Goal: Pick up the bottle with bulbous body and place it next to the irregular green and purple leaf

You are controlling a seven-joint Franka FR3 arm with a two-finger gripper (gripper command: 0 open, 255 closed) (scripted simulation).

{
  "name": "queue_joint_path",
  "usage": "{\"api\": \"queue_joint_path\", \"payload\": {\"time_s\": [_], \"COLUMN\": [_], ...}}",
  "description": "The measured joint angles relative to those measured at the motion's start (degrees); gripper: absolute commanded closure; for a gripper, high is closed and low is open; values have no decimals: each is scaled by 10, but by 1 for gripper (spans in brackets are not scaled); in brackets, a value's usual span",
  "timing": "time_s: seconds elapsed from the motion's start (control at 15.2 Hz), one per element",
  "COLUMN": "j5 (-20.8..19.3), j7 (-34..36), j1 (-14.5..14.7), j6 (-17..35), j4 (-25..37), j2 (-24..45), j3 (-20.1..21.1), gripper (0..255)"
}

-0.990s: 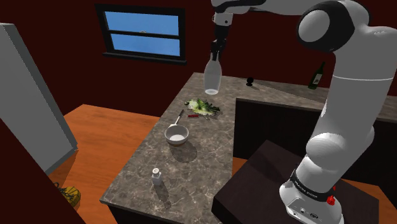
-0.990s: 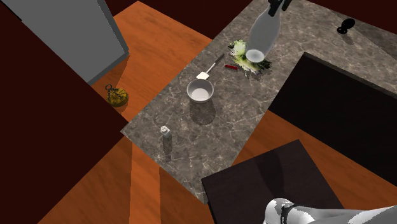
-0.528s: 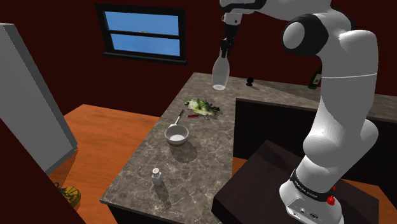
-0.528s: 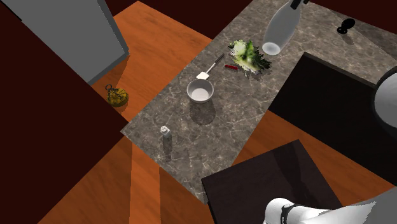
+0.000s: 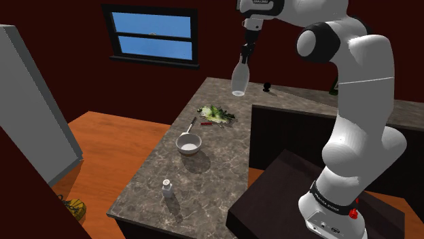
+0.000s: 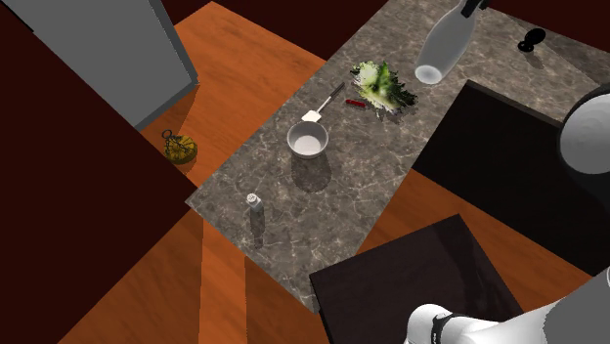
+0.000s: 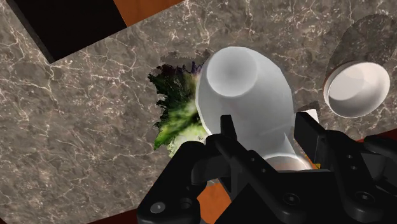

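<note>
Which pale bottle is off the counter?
The large bulbous bottle, held aloft by the hand; the small capped bottle stands on the counter.

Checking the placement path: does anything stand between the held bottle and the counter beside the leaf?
Nothing visible does. The bottle hangs in the claw over bare counter close beside the leaf.
</note>
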Motion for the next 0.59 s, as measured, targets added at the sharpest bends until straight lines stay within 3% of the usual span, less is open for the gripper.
{"api": "queue_joint_path", "payload": {"time_s": [0.59], "j5": [-1], "j7": [-4], "j1": [5], "j6": [80], "j4": [-97], "j2": [-16], "j3": [0], "gripper": [255]}}
